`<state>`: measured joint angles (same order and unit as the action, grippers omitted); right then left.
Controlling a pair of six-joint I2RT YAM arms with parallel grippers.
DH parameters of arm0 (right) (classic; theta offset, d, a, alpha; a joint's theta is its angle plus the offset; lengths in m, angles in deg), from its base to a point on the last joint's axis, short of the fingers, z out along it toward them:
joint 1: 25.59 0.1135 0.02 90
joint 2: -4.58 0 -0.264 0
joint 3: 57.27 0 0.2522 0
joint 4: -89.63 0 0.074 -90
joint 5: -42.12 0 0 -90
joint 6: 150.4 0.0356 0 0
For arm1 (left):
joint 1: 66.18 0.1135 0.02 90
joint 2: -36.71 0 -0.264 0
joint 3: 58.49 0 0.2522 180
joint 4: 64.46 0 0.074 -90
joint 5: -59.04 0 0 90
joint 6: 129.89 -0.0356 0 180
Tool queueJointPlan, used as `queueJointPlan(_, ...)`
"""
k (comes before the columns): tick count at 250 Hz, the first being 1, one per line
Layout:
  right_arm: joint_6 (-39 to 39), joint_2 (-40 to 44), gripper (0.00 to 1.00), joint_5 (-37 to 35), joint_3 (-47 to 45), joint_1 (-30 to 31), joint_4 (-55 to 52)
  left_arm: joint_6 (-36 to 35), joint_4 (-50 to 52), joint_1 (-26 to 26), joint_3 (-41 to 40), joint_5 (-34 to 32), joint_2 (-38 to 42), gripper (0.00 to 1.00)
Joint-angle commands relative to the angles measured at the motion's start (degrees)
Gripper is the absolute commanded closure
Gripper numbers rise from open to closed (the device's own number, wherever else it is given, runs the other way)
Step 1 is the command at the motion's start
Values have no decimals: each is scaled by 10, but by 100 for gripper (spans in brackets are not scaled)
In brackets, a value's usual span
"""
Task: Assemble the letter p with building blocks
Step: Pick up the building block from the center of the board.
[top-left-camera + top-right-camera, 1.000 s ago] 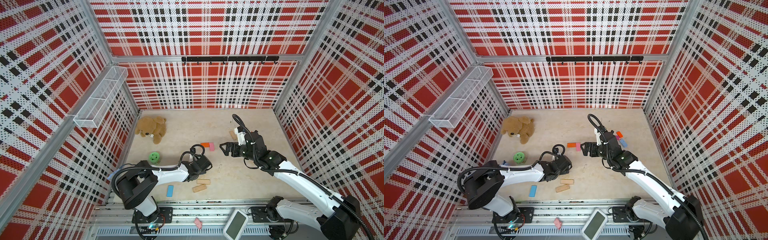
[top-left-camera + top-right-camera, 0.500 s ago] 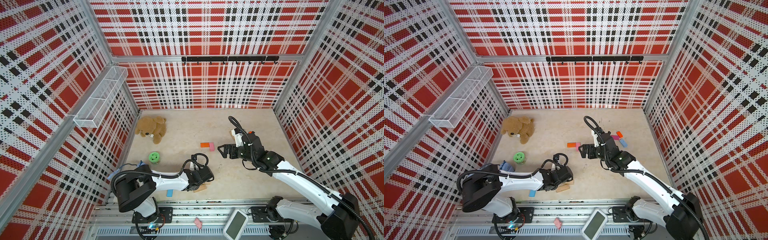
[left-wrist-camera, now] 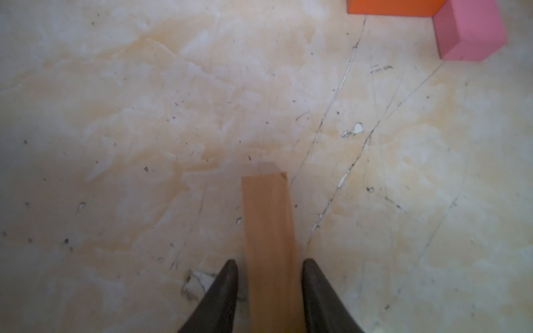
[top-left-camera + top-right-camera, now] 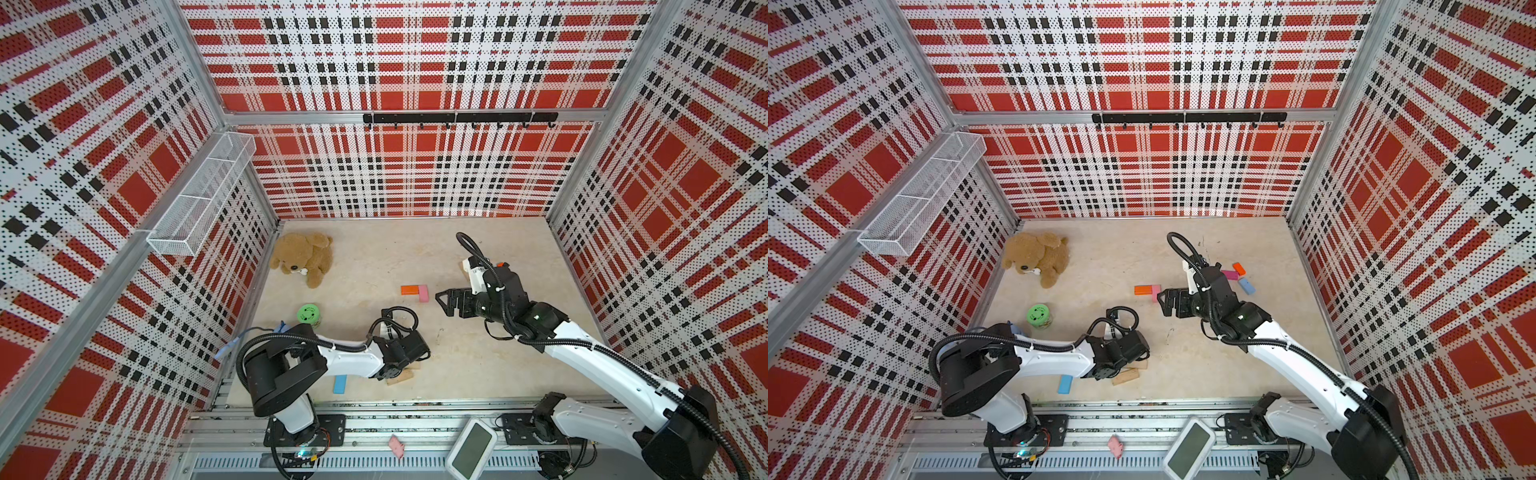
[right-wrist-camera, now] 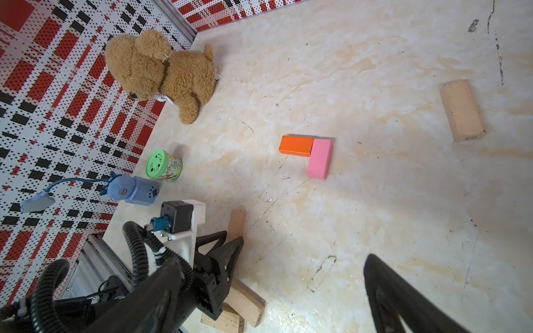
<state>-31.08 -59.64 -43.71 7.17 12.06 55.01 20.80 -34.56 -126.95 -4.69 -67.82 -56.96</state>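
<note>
Broadly, the table (image 4: 374,257) offers bare room across its middle, with walls on three sides and the front rail close behind the left arm. The teddy (image 4: 303,257) and green can (image 4: 308,313) sit well clear at the left.

The right claw (image 4: 444,303) hangs wide open and empty near the orange block (image 5: 296,145) and pink block (image 5: 318,158), which touch in an L, probably the start of the letter. The left claw (image 3: 269,271) is low near the front edge, its jaws narrowed to either side of a tan block (image 3: 268,219). Whether they pinch it yet I cannot tell.

That block looks like plain wood, so likely light, stiff and smooth-sided. The flat long faces suit a hold across its width. Taken this near one end, it may swing. Other tan blocks (image 4: 1126,377) lie just beside the claw and could get nudged. A blue block (image 4: 340,384) lies nearby by the front edge.
</note>
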Motion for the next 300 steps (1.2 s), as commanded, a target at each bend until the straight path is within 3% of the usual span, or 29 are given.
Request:
queueJointPlan(1,-10,-9,0,-7,18,5,4,11,-21,7,-3,6,-11,66)
queueJointPlan(39,-13,-12,0,-9,19,7,3,-2,-32,4,-18,2,4,74)
queueJointPlan(79,-16,-20,0,-12,22,10,2,-25,-29,5,-19,6,24,75)
queueJointPlan(174,-30,-29,0,-49,27,12,-5,-119,-37,60,23,96,57,78)
queueJointPlan(300,-33,-28,0,-65,31,11,-12,-151,-11,95,134,135,-44,78)
